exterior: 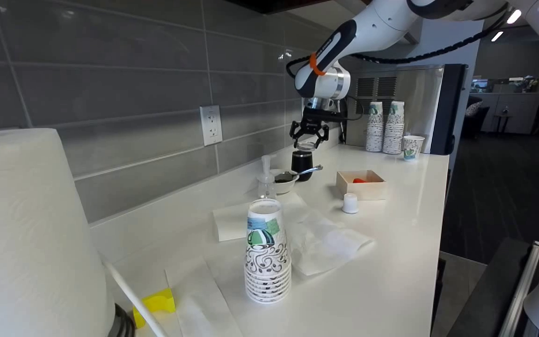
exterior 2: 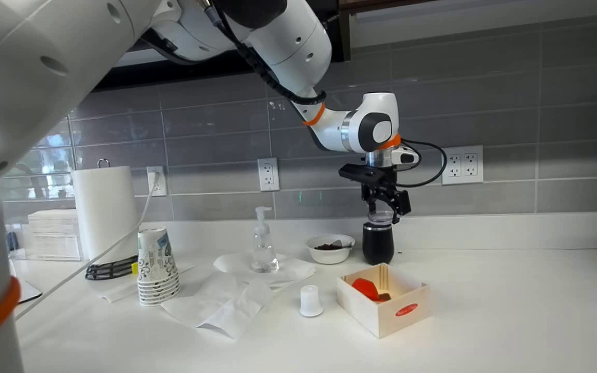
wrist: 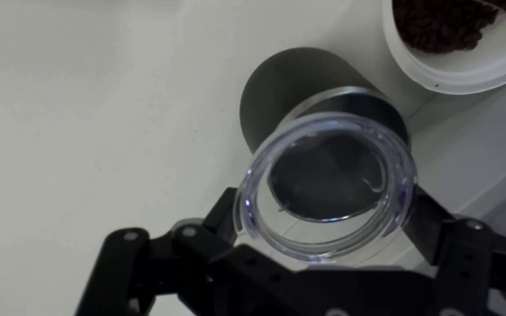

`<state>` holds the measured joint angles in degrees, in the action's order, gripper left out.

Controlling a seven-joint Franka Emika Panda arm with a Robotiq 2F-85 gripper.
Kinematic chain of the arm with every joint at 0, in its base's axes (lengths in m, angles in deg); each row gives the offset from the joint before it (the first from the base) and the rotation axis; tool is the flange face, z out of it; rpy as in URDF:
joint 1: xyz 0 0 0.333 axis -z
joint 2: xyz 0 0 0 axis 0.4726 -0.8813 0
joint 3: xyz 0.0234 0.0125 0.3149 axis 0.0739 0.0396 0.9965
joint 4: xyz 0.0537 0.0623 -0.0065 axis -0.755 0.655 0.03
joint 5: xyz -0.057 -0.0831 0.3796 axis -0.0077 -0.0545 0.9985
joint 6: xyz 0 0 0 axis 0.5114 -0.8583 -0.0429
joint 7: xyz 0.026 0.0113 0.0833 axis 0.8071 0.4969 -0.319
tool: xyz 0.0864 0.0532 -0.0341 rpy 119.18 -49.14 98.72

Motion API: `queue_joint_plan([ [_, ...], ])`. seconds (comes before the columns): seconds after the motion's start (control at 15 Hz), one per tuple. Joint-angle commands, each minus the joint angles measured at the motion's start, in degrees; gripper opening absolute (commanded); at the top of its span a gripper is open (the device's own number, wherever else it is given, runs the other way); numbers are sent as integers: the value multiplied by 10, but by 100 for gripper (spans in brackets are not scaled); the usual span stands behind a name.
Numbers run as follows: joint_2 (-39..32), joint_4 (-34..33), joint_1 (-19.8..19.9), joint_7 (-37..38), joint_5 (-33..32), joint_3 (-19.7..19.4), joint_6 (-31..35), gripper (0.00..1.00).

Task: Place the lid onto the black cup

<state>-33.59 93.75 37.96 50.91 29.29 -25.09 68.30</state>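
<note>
Over there, the Robotiq gripper point(exterior 2: 383, 212) is clamping the clear lid point(wrist: 330, 188) by its sides, holding it above the black tumbler point(exterior 2: 378, 244), which is standing right of center in an exterior view.

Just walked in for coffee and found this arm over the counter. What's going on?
The robot's gripper is holding a clear lid over the black cup, which stands upright on the counter beside a white bowl. The lid is not seated yet: in the wrist view, part of the cup's rim shows past it. Whether they touch, I can't tell.
</note>
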Motion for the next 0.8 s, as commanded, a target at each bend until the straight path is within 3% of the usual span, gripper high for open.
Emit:
queue_joint_plan([
  [0.0, -11, -17, 3, -21, 3, 3, 8, 66],
  [0.73, -22, -41, -6, -27, 3, 14, 5, 66],
])
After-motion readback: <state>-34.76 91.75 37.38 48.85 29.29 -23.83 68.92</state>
